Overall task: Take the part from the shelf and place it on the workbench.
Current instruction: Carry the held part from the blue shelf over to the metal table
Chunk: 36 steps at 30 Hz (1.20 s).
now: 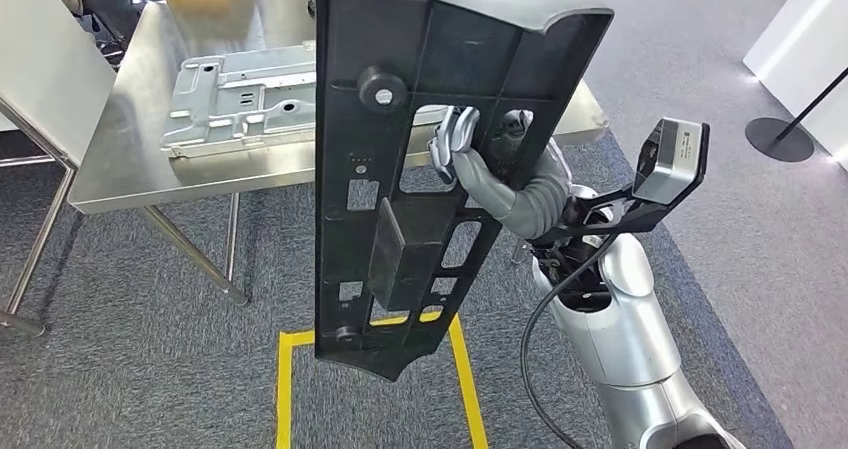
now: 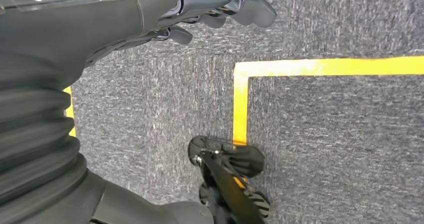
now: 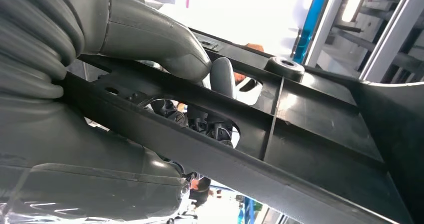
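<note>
A long black plastic part with cut-outs and ribs hangs upright in front of me, above the carpet. My right hand grips it through a large cut-out near its upper half; its fingers pass through the opening and the thumb presses on the rib of the part. The steel workbench stands behind the part, to the left. My left hand hangs over the floor, fingers loosely curled, holding nothing.
A grey stamped metal panel lies on the workbench. A yellow tape rectangle marks the carpet below the part. A person sits at the far left behind the bench. A round black stand base is at the right.
</note>
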Available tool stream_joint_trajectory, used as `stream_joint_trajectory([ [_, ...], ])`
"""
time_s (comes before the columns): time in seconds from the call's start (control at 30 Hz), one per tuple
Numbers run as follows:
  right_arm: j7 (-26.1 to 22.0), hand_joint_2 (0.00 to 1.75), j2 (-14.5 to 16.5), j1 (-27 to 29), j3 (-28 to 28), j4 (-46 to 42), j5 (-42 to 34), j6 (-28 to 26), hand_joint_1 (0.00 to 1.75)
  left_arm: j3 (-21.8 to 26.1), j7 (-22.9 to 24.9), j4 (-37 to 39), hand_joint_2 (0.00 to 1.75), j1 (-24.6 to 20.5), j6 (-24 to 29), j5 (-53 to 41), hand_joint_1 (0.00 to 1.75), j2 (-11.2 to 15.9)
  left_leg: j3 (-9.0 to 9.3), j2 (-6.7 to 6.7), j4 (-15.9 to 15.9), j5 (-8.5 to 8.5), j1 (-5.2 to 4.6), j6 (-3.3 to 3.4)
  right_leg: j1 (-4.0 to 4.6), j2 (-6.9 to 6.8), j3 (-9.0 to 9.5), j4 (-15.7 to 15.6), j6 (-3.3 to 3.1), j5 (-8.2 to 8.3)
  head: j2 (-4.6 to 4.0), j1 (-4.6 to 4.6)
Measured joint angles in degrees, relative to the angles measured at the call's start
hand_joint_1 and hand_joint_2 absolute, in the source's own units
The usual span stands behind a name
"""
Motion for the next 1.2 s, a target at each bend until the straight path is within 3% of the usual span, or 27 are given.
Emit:
stream_joint_trajectory([
  [0.03,0.00,1.75,-0.05,0.03,0.01,0.16,0.00,0.00,1.75,0.02,-0.01,0.00,1.75,0.10,-0.08,0.00,0.00,-0.02,-1.36,0.00,1.20,0.65,0.00,0.00,0.04,0.07,0.40,0.01,0.01,-0.35,0.00,-0.01],
  [0.07,-0.01,1.75,-0.11,0.04,0.00,0.33,0.00,0.00,1.75,0.02,-0.01,0.00,1.75,0.17,-0.17,0.00,0.00,-0.03,-1.65,0.00,0.24,2.37,-0.01,0.08,0.08,0.14,0.92,0.01,0.06,-0.75,0.00,-0.01],
  [0.13,-0.10,1.75,-0.20,0.04,-0.04,0.65,-0.01,0.00,1.75,0.02,-0.05,0.01,1.75,0.21,-0.39,0.00,0.00,-0.01,0.49,-0.02,-6.98,7.70,-0.06,0.58,0.15,0.20,2.19,-0.01,0.26,-1.69,0.00,0.01],
  [0.2,-0.40,1.75,-0.31,0.02,-0.25,0.96,-0.12,0.05,1.75,0.02,-0.11,0.03,1.75,0.16,-0.54,0.00,0.00,0.07,3.05,-0.04,-13.23,10.54,-0.35,1.18,0.35,0.28,3.01,0.00,0.75,-2.50,0.00,0.02],
  [0.27,-0.75,1.75,-0.47,0.04,-0.72,1.31,-0.43,0.48,1.75,0.02,-0.16,0.04,1.75,0.12,-0.67,0.00,0.00,0.16,3.74,-0.06,-14.54,10.12,-0.67,1.72,0.42,0.33,3.20,-0.11,1.41,-2.92,0.00,0.04],
  [0.37,-0.91,1.75,-0.64,-0.14,-1.76,1.73,-0.95,1.69,1.75,0.02,-0.19,0.04,1.75,0.11,-0.81,0.00,0.00,0.25,4.44,-0.09,-15.33,9.80,-0.33,2.65,0.39,0.17,2.90,1.05,2.36,-3.99,0.00,0.15],
  [0.4,-0.89,1.75,-0.66,-0.26,-2.13,1.81,-1.04,1.99,1.75,0.02,-0.19,0.04,1.75,0.05,-0.83,0.00,0.00,0.26,4.81,-0.08,-15.60,9.68,-0.19,2.97,0.38,0.13,1.68,3.49,2.62,-5.09,0.00,0.23],
  [0.47,-0.81,1.75,-0.70,-0.34,-2.68,2.07,-1.10,2.27,1.75,0.02,-0.19,0.04,1.75,-0.05,-0.84,0.00,0.00,0.27,5.29,-0.06,-15.67,9.14,-0.22,3.43,0.24,0.11,-3.01,11.48,2.97,-7.92,0.00,0.37],
  [0.5,-0.76,1.75,-0.73,-0.30,-2.86,2.23,-1.11,2.34,1.75,0.02,-0.19,0.04,1.75,-0.06,-0.86,0.00,0.00,0.27,5.56,-0.07,-15.65,8.83,-0.24,3.51,0.19,0.11,-5.55,15.16,3.10,-8.74,0.00,0.39],
  [0.53,-0.73,1.75,-0.78,-0.26,-2.96,2.41,-1.11,2.38,1.75,0.02,-0.19,0.04,1.75,-0.03,-0.87,0.00,0.00,0.27,5.94,-0.10,-15.64,8.47,-0.25,3.52,0.14,0.10,-7.29,17.06,3.18,-8.46,0.00,0.39],
  [0.57,-0.70,1.75,-0.82,-0.23,-3.05,2.55,-1.11,2.42,1.75,0.02,-0.18,0.04,1.75,0.01,-0.88,0.00,0.00,0.26,6.47,-0.15,-15.62,8.06,-0.25,3.47,0.09,0.09,-7.85,16.54,3.16,-6.83,0.00,0.40],
  [0.6,-0.69,1.75,-0.85,-0.24,-3.15,2.64,-1.11,2.48,1.75,0.02,-0.17,0.04,1.75,0.04,-0.89,0.00,0.00,0.26,7.13,-0.21,-15.60,7.59,-0.25,3.38,0.06,0.08,-7.25,13.72,3.04,-4.12,0.00,0.40],
  [0.67,-0.64,1.75,-0.87,-0.33,-3.33,2.73,-1.13,2.67,1.75,0.02,-0.17,0.04,1.75,0.03,-0.90,0.00,0.00,0.24,8.30,-0.32,-15.58,6.55,-0.34,3.00,0.22,-0.04,-4.52,5.65,2.52,1.13,0.00,0.40],
  [0.7,-0.54,1.75,-0.86,-0.39,-3.37,2.76,-1.13,2.79,1.75,0.03,-0.13,0.04,1.75,0.00,-0.90,0.00,0.00,0.25,8.60,-0.35,-15.55,6.12,-0.41,2.72,0.33,-0.13,-3.40,2.72,2.21,2.28,0.00,0.39],
  [0.83,0.18,1.75,-0.83,-0.41,-3.36,2.78,-1.01,3.07,1.75,0.23,0.06,0.04,1.75,-0.07,-0.71,0.00,0.00,0.26,9.14,-0.14,-15.69,5.11,-0.48,1.52,0.45,-0.05,-2.19,0.30,1.15,1.59,0.00,0.38],
  [0.9,0.33,1.75,-0.76,-0.49,-3.33,2.69,-1.14,3.26,1.75,0.37,0.04,0.04,1.75,-0.16,-0.55,0.00,0.00,0.26,8.11,-0.07,-12.84,3.52,-0.42,0.96,0.14,-0.10,-1.20,-0.33,0.59,1.22,0.00,0.25],
  [1.0,0.49,1.75,-0.67,-0.36,-3.32,2.67,-1.89,3.95,1.75,0.58,0.00,0.04,1.75,0.02,-0.48,0.00,0.00,0.28,1.65,-0.05,-1.78,-0.13,-0.08,0.41,0.05,-0.18,0.03,-0.56,0.17,0.28,0.00,0.10],
  [1.03,0.58,1.75,-0.67,-0.16,-3.34,2.67,-2.16,4.19,1.75,0.61,0.00,0.04,1.75,0.17,-0.52,0.00,0.00,0.28,-0.25,-0.05,0.60,-0.09,0.00,0.29,0.05,-0.14,0.51,-0.54,0.20,-0.13,0.00,0.09],
  [1.07,0.67,1.75,-0.67,0.04,-3.36,2.67,-2.38,4.39,1.75,0.63,0.00,0.04,1.75,0.30,-0.56,0.00,0.00,0.28,-1.20,-0.04,0.88,1.13,0.07,0.22,0.04,-0.08,1.09,-0.51,0.27,-0.59,0.00,0.11],
  [1.1,0.74,1.75,-0.67,0.20,-3.39,2.67,-2.52,4.57,1.75,0.63,0.00,0.05,1.75,0.40,-0.59,0.00,0.00,0.28,-1.01,-0.03,-1.18,3.53,0.14,0.20,0.01,-0.02,1.77,-0.48,0.40,-1.10,0.00,0.10],
  [1.17,0.83,1.75,-0.67,0.32,-3.43,2.67,-2.70,4.86,1.75,0.63,0.00,0.06,1.75,0.48,-0.62,0.00,0.00,0.32,1.37,-0.05,-8.66,8.93,0.19,0.30,0.04,0.05,3.13,-0.37,0.82,-2.21,0.00,0.14],
  [1.2,0.86,1.75,-0.67,0.31,-3.45,2.67,-2.76,4.94,1.75,0.63,0.00,0.07,1.75,0.48,-0.62,-0.01,0.00,0.33,2.58,-0.06,-11.78,10.25,0.11,0.50,0.11,0.11,3.50,-0.26,1.12,-2.66,0.00,0.09],
])
